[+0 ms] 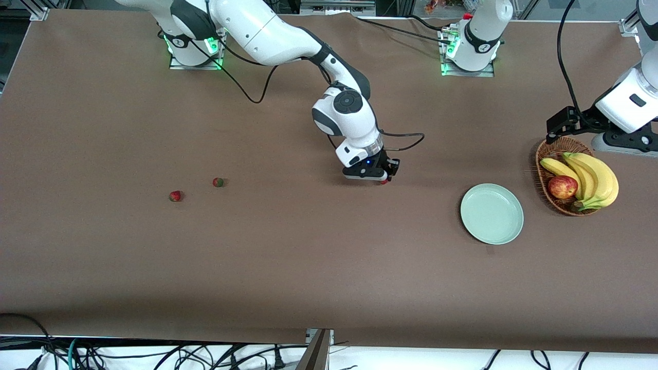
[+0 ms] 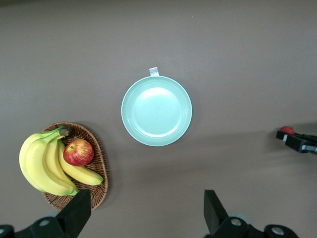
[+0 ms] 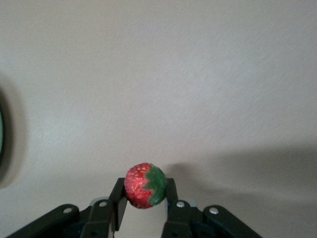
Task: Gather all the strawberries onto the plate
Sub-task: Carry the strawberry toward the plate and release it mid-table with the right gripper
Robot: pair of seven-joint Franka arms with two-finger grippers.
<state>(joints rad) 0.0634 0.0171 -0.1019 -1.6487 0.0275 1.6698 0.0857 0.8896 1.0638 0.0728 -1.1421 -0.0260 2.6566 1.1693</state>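
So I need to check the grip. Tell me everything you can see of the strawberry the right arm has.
The strawberry is small and red, with a bumpy, seed-dotted skin and a dark green leafy cap turned sideways. It sits pinched between the shut jaws of the right gripper, over bare brown table between the two loose berries and the plate, not yet above the plate. Only the jaws touch it.

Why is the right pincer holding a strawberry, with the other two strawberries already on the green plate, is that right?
Not quite. The right pincer does hold a strawberry, but the plate has nothing on it. The front view shows the other two strawberries lying on the table toward the right arm's end.
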